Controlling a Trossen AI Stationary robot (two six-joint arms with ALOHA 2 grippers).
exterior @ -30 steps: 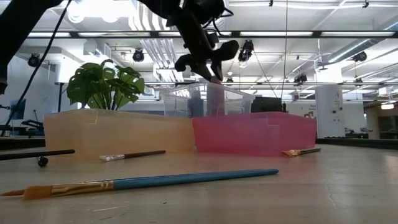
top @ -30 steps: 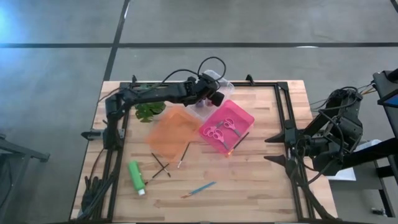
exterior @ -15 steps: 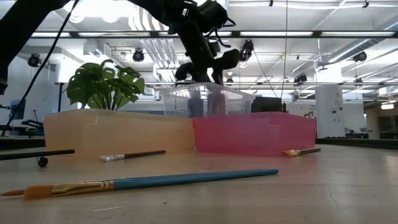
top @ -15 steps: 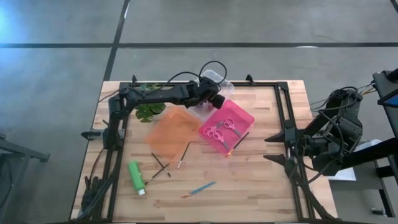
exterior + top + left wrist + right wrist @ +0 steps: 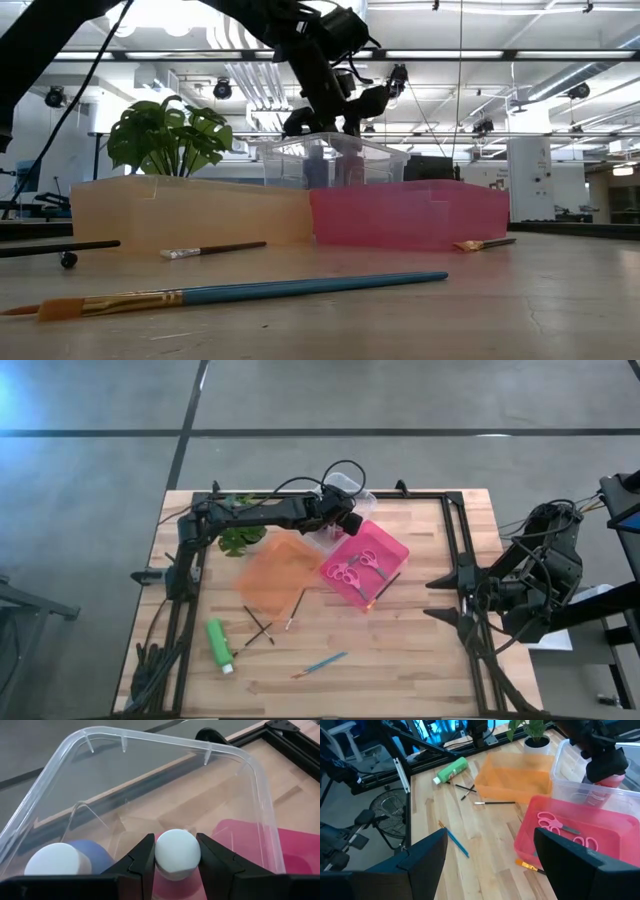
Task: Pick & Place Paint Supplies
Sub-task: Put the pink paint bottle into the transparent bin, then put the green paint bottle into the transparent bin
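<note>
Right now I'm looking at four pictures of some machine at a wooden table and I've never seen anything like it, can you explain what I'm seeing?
It is a robot with two dark arms, each ending in a two-finger gripper. One picture looks straight down on the table, one looks level across it, and two come from cameras on the arms' wrists.

The left gripper reaches over the clear tray at the far edge, its fingers closed on a red paint bottle by its white cap. A blue-purple bottle already stands in that tray. The right gripper waits open at the table's right side.

Also on the table: an orange tray, a pink tray holding pink scissors, a green bottle, several paintbrushes and a plant.
</note>
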